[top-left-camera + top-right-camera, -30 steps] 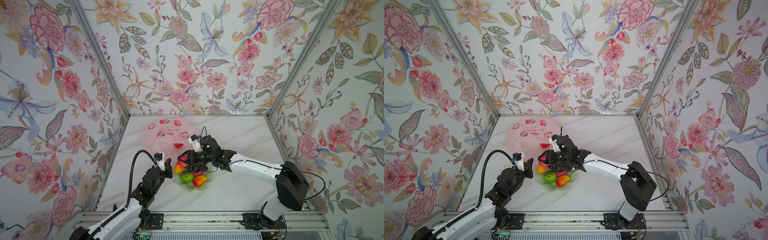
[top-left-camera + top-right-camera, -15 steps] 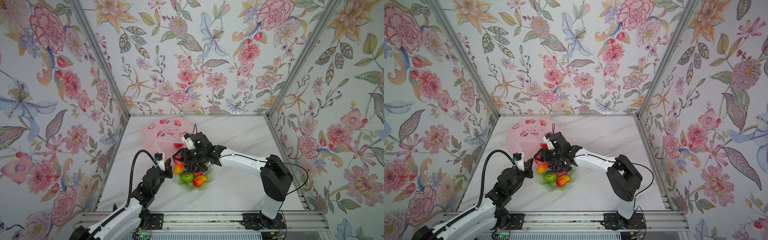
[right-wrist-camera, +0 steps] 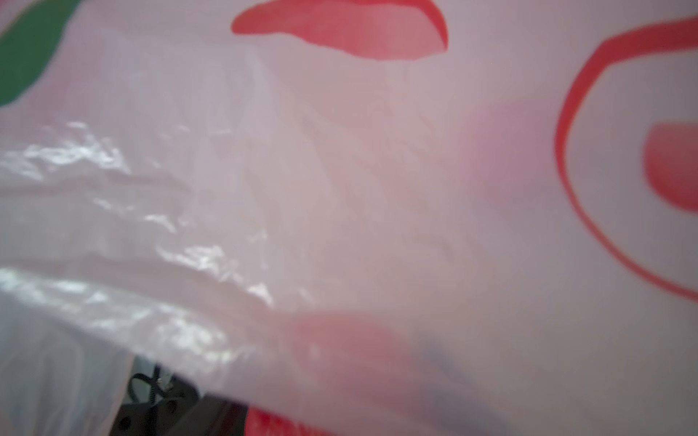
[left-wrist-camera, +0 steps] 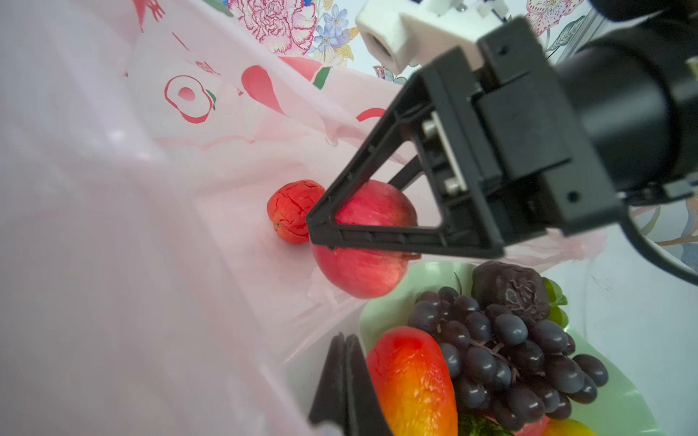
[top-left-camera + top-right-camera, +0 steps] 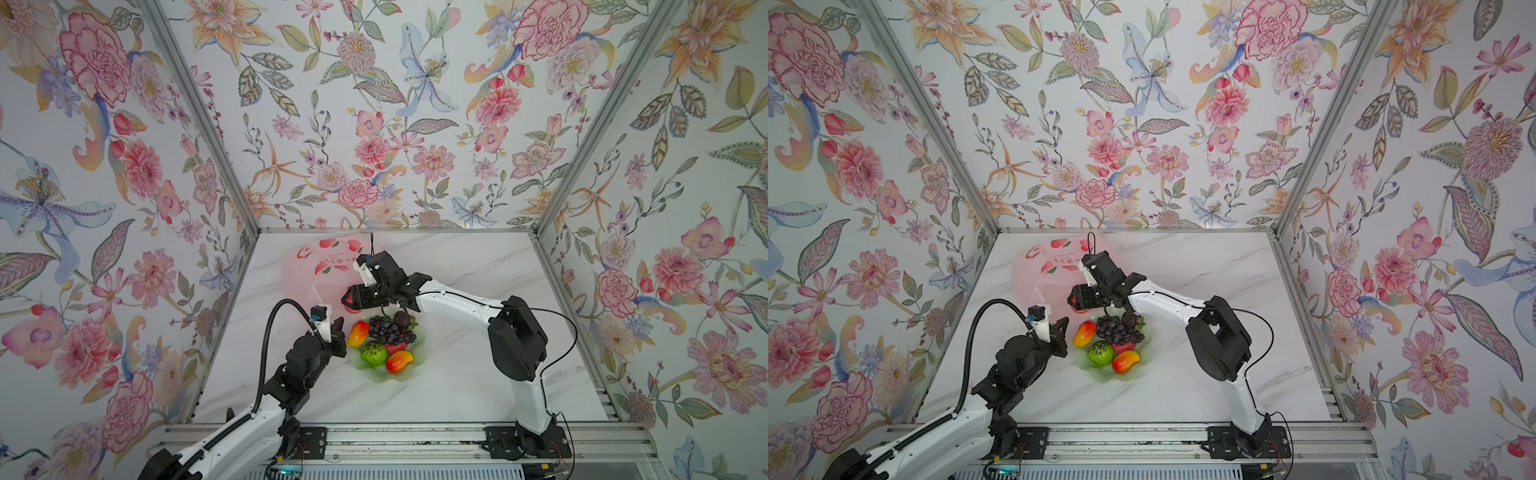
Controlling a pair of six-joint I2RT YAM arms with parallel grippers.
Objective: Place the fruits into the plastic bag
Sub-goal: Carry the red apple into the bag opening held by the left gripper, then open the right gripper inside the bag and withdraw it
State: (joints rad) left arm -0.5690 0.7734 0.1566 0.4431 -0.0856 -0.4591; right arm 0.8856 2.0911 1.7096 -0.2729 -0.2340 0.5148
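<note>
The right end effector (image 5: 350, 300) grips a red apple (image 4: 362, 264) in the plastic bag (image 4: 151, 226); the left end effector (image 4: 345, 362) pinches its edge.

The worktop (image 5: 478, 266) is a white, marble-look slab with faint grey veins, seen whole in both top views. A thin pale pink plastic bag (image 5: 305, 266) printed with red peaches lies crumpled on its far left part. A pale green scalloped plate (image 5: 374, 373) sits nearer the middle, just beside the bag's near edge.
</note>
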